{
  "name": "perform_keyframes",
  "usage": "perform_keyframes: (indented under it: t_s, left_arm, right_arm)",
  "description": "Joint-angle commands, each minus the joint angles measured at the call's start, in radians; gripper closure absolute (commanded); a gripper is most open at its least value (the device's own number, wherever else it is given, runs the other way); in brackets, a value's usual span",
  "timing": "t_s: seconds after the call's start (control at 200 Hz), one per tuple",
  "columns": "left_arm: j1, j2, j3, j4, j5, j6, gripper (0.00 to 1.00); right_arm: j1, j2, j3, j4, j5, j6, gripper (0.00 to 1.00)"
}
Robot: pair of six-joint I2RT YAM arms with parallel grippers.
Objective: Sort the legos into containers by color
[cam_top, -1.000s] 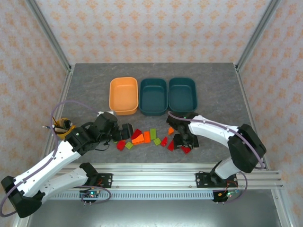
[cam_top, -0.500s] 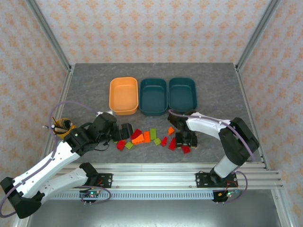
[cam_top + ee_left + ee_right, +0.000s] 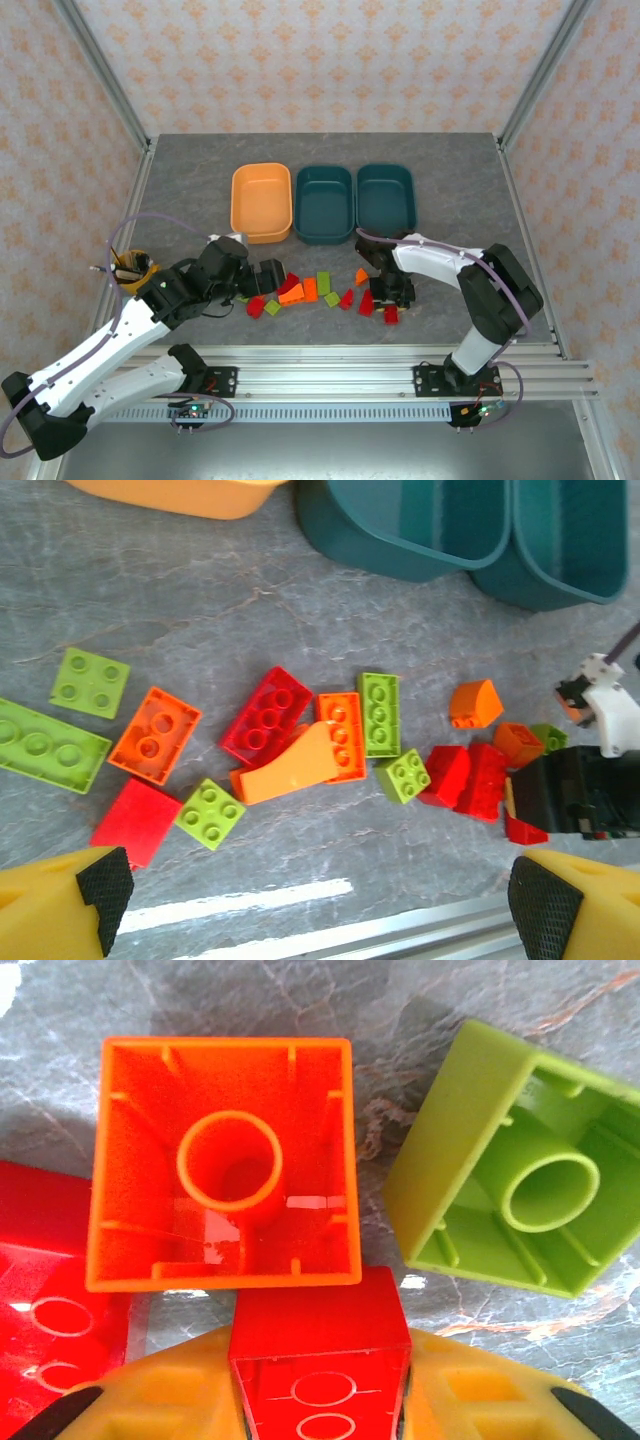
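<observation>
On the grey table (image 3: 180, 190) three tubs stand in a row, long axes running away from the arm bases: the light orange tub (image 3: 262, 203), then two dark teal tubs (image 3: 324, 203) to its right. The legos (image 3: 310, 290), red, orange and lime, lie in a left-to-right band nearer than the orange tub. The left arm reaches in high, and the left gripper (image 3: 325, 895) is spread wide, holding nothing. Right of that tub and nearer, the folded right arm's right gripper (image 3: 320, 1400) is clamped on a red lego (image 3: 320, 1360). Just past it an orange lego (image 3: 225, 1160) and a lime lego (image 3: 510, 1190) lie hollow side up.
</observation>
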Motion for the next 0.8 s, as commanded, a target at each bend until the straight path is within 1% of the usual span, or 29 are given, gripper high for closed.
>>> perform_keyframes:
  t_s: [0.0,0.06,0.205,0.3,0.39,0.45,0.535,0.666,0.796]
  left_arm:
    - [-0.008,0.005,-0.007,0.052,0.028,-0.001,0.01]
    - [-0.007,0.009,-0.004,0.055,0.029,-0.001,0.01]
    - [-0.009,0.020,0.017,0.062,0.029,-0.012,0.01]
    - [-0.009,0.034,0.054,0.070,0.023,-0.029,0.01]
    - [-0.008,0.074,0.121,0.064,0.007,-0.037,0.00]
    - [-0.004,0.112,0.176,0.055,-0.006,-0.033,0.00]
    - [0.018,0.174,0.257,0.043,-0.011,-0.024,0.00]
    - [0.083,0.264,0.339,0.078,0.020,-0.017,0.00]
    - [0.148,0.371,0.415,0.101,0.046,-0.012,0.00]
  right_arm:
    - [-0.006,0.028,-0.038,0.045,0.031,0.020,0.66]
    - [-0.004,-0.002,-0.038,0.033,0.047,0.023,0.68]
    - [-0.004,-0.144,0.012,-0.055,0.103,0.030,0.68]
    - [-0.007,-0.210,0.110,-0.137,0.145,0.022,0.68]
    - [-0.024,-0.203,0.241,-0.190,0.177,-0.003,0.68]
    - [-0.052,-0.163,0.336,-0.197,0.179,-0.030,0.68]
    - [-0.113,-0.067,0.467,-0.186,0.157,-0.074,0.68]
    - [-0.197,0.131,0.675,-0.163,0.139,-0.128,0.68]
    - [-0.276,0.349,0.878,-0.153,0.111,-0.139,0.69]
